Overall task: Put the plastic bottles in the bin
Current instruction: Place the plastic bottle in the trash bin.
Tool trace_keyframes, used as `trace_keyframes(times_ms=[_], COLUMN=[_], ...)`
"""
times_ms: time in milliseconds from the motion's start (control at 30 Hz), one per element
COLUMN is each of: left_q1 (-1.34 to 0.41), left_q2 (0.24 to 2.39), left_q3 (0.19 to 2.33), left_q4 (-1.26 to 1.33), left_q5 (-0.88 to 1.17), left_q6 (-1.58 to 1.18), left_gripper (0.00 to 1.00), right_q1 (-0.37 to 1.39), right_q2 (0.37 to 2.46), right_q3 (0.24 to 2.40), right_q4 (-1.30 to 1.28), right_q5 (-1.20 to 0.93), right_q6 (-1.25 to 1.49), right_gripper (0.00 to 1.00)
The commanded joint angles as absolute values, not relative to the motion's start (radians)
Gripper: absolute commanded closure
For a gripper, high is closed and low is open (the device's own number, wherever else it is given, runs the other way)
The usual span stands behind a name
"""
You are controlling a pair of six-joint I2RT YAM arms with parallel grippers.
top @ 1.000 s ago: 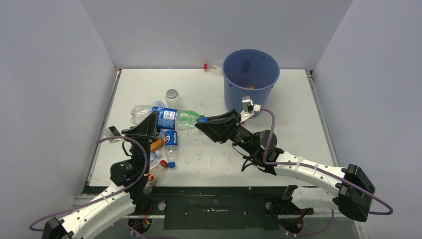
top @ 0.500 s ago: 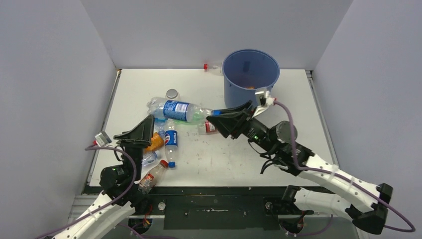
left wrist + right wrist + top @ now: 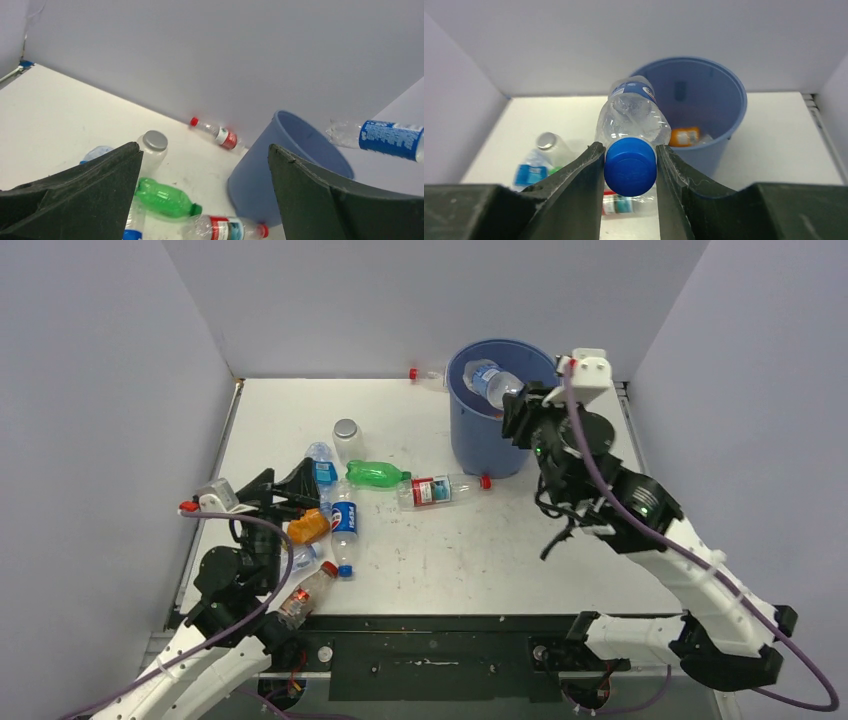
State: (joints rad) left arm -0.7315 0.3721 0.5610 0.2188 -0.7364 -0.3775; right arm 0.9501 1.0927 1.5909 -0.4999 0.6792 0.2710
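Observation:
My right gripper (image 3: pixel 518 406) (image 3: pixel 630 159) is shut on the blue cap (image 3: pixel 630 167) of a clear, blue-labelled plastic bottle (image 3: pixel 487 380) (image 3: pixel 633 112). It holds the bottle tilted over the rim of the blue bin (image 3: pixel 470 436) (image 3: pixel 727 102), where an orange bottle (image 3: pixel 685 136) lies inside. My left gripper (image 3: pixel 285 486) (image 3: pixel 204 150) stands open and holds nothing, high at the table's left above a cluster of bottles. On the table lie a green bottle (image 3: pixel 375 474) (image 3: pixel 162 199), a red-labelled one (image 3: pixel 440 489), a Pepsi one (image 3: pixel 343 525) and an orange one (image 3: pixel 308 527).
A clear jar with a grey lid (image 3: pixel 346 435) (image 3: pixel 152 147) stands behind the cluster. A red-capped bottle (image 3: pixel 425 375) (image 3: pixel 217 132) lies by the back wall left of the bin. Another red-capped bottle (image 3: pixel 308 590) lies near the front edge. Walls close in three sides.
My right gripper has carried the blue-labelled bottle from the table's middle up and right to over the bin. My left gripper has opened and drawn back to the left.

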Motion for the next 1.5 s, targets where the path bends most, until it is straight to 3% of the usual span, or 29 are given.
trace_keyframes(times_ms=[0, 233, 500, 1033, 1067, 1167, 1200, 1300, 1467], left_q1=[-0.73, -0.742, -0.727, -0.685, -0.685, -0.686, -0.685, -0.685, -0.685], left_q2=[0.356, 0.239, 0.295, 0.315, 0.318, 0.328, 0.331, 0.341, 0.347], left_q3=[0.56, 0.503, 0.517, 0.537, 0.537, 0.538, 0.54, 0.544, 0.546], left_q4=[0.127, 0.178, 0.109, 0.01, 0.009, 0.006, 0.005, 0.002, 0.002], left_q5=[-0.719, -0.737, -0.732, -0.581, -0.575, -0.559, -0.555, -0.549, -0.542], left_q6=[-0.29, -0.192, -0.148, -0.247, -0.247, -0.25, -0.251, -0.25, -0.25], left_gripper=[0.04, 0.04, 0.04, 0.04, 0.04, 0.04, 0.04, 0.04, 0.04], right_q1=[0.804, 0.5, 0.457, 0.42, 0.418, 0.416, 0.416, 0.413, 0.404], right_q2=[1.194, 1.348, 1.508, 1.735, 1.743, 1.753, 1.752, 1.743, 1.708], right_q3=[1.591, 1.615, 1.698, 1.778, 1.792, 1.82, 1.827, 1.85, 1.897], right_q4=[-0.565, -0.516, -0.513, -0.6, -0.605, -0.612, -0.612, -0.616, -0.627], right_q5=[0.656, 0.344, 0.118, 0.009, -0.006, -0.024, -0.021, -0.009, 0.011], right_q6=[0.241, 0.305, 0.341, 0.316, 0.319, 0.325, 0.33, 0.343, 0.367], right_gripper=[0.95, 0.95, 0.95, 0.94, 0.86, 0.42, 0.33, 0.22, 0.17])
